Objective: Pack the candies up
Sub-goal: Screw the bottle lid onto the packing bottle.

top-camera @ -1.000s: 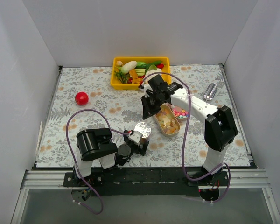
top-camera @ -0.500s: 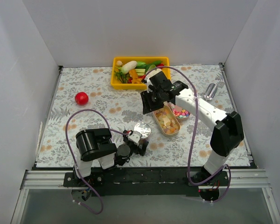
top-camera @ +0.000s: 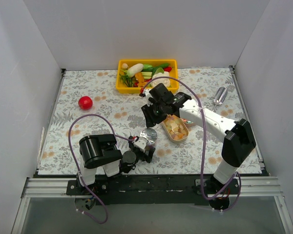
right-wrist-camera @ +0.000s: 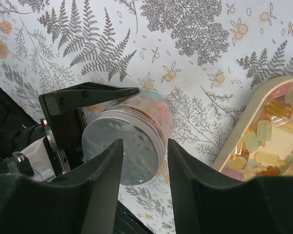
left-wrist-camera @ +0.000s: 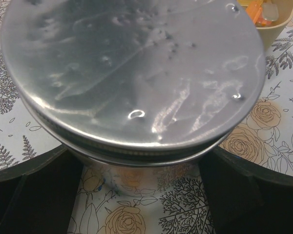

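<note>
A small clear jar with a silver lid (top-camera: 149, 135) sits upright between the fingers of my left gripper (top-camera: 142, 146), which is shut on it. In the left wrist view the lid (left-wrist-camera: 132, 73) fills the frame above my left gripper (left-wrist-camera: 136, 163). My right gripper (top-camera: 150, 116) hovers open just above and behind the jar; its two fingers frame the lid (right-wrist-camera: 124, 151) without touching it, right gripper (right-wrist-camera: 145, 143). Blurred pastel candies (right-wrist-camera: 155, 105) show through the jar's wall. More candies (right-wrist-camera: 271, 139), orange-tan and pastel, lie in a beige oval dish (top-camera: 175, 128) to the right.
A yellow bin (top-camera: 146, 75) of toy vegetables stands at the back centre. A red ball (top-camera: 85, 102) lies at the left and a silver cylinder (top-camera: 219, 95) at the right. White walls close in three sides. The dish rim (left-wrist-camera: 278, 29) is close beside the jar.
My right gripper has risen and shifted a little, and its jaws have opened. The left gripper and the jar have stayed put.
</note>
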Controlling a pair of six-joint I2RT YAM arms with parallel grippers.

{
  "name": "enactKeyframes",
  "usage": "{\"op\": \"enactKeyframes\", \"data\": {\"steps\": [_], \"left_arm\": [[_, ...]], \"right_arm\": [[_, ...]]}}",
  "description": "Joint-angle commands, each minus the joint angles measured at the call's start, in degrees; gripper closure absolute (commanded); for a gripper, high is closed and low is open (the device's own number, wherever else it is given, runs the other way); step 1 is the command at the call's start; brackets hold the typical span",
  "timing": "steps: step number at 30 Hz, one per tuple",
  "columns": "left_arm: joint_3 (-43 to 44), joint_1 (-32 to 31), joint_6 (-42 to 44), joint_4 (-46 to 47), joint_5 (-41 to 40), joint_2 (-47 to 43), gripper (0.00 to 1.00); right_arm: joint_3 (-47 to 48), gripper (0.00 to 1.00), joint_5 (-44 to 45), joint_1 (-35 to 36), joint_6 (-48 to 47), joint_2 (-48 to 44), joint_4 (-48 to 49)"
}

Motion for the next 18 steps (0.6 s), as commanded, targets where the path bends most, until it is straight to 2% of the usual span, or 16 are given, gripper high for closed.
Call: {"op": "enactKeyframes", "data": {"steps": [1,5,11,18], "left_arm": [[-4.32,0.45,1.82,18.16,1.5,3.85,0.18],[-4.06,0.45,1.74,17.81,1.59,3.85,0.17],[-3.97,0.45,1.47,17.72,1.59,4.02,0.17],[-4.24,0.45,1.12,17.46,1.41,4.02,0.17]], "right_arm": [[2.42,0.52,2.62,1.99,-2.27,2.97,1.7],[3.4,0.53,4.03,3.04,-2.44,6.32,-1.03],[0.5,0.55,6.31,3.66,-2.62,6.58,-1.74],[2.07,0.57,8.68,3.75,-1.3,6.5,-1.82]]}}
